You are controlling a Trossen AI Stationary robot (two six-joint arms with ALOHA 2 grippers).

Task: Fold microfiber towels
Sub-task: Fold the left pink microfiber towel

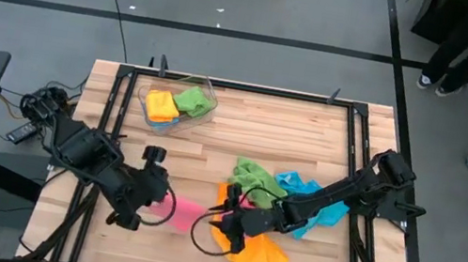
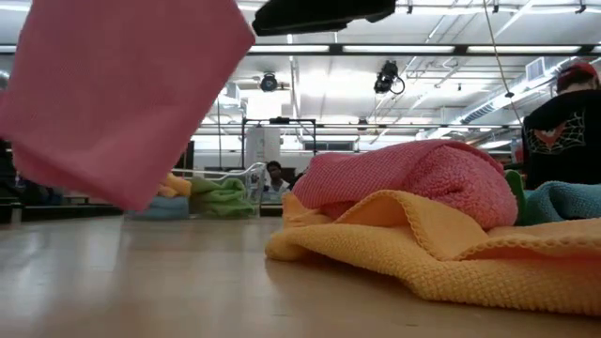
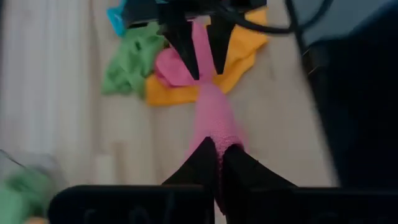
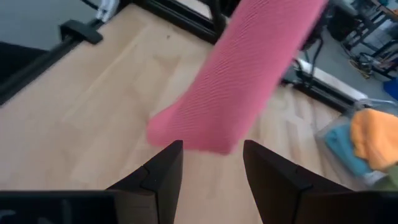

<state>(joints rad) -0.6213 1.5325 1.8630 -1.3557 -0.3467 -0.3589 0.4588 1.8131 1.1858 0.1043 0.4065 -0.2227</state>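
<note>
A pink microfiber towel [image 1: 183, 210] hangs from my shut left gripper [image 3: 217, 163], which is near the table's middle front [image 1: 156, 198]. Its lower end [image 4: 189, 138] hangs just in front of my right gripper [image 4: 211, 155]. That gripper [image 1: 210, 227] is open, with a finger on either side of the towel's end, and I see no touch. In the low view the hanging towel [image 2: 122, 94] is clear of the tabletop. Another pink towel [image 2: 413, 174] lies bunched on a crumpled orange towel [image 1: 259, 257]. Green [image 1: 254, 180] and blue [image 1: 308, 201] towels lie by the right arm. My left gripper pinches the pink towel's gathered upper end [image 3: 214, 140] between its two shut fingers, which slant downward. The towel runs as a narrow strip away from the fingers toward my right gripper. It is lifted clear of the table.
A clear plastic bin [image 1: 209, 106] at the far left of the table holds an orange and a green towel. Black frame rails [image 1: 251, 87] run along the table's edges. A person [image 1: 463, 46] stands beyond the far right corner. Bare wood shows at the table's middle and near left.
</note>
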